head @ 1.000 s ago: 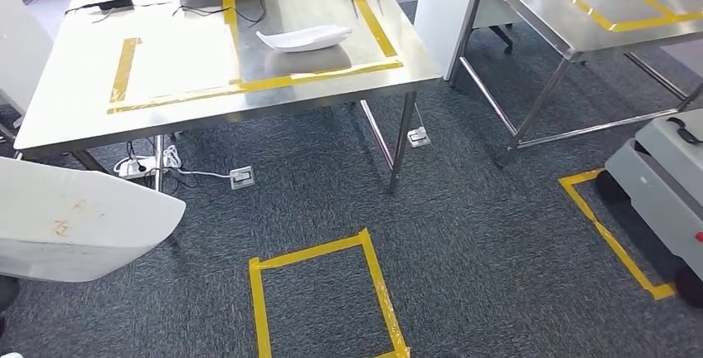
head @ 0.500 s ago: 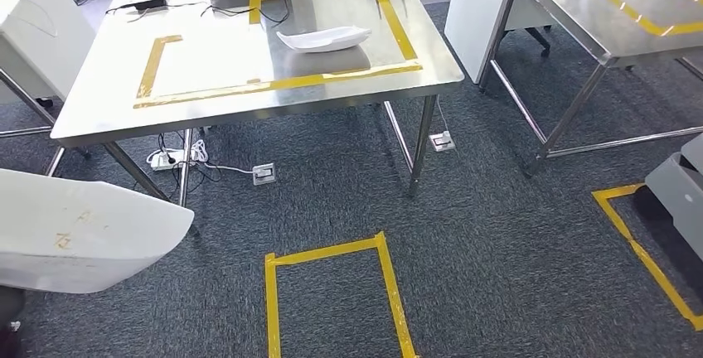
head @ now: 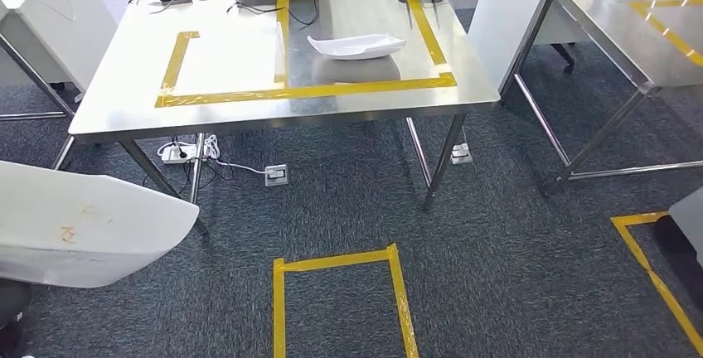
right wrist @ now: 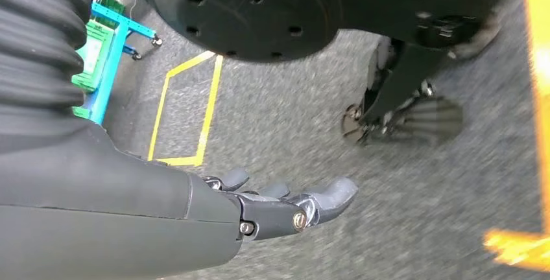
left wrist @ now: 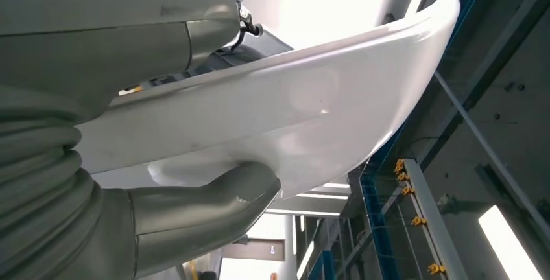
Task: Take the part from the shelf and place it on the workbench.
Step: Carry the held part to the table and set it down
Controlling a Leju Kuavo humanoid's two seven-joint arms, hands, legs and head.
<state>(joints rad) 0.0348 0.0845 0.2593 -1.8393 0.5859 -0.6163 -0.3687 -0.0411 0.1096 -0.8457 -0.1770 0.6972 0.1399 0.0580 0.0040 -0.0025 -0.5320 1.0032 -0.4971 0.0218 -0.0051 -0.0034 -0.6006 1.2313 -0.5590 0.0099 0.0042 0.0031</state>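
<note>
left robot hand (left wrist: 194, 209): pale grey ribbed wrist cover, thick smooth grey thumb. right robot hand (right wrist: 285, 205): dark grey shell, black fingers, small silver screws.

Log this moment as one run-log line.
left hand: holds white part | right hand: open | workbench: ahead, another white part on it

white part (head: 83, 221), steel workbench (head: 249, 118) with yellow tape (head: 307, 91).
</note>
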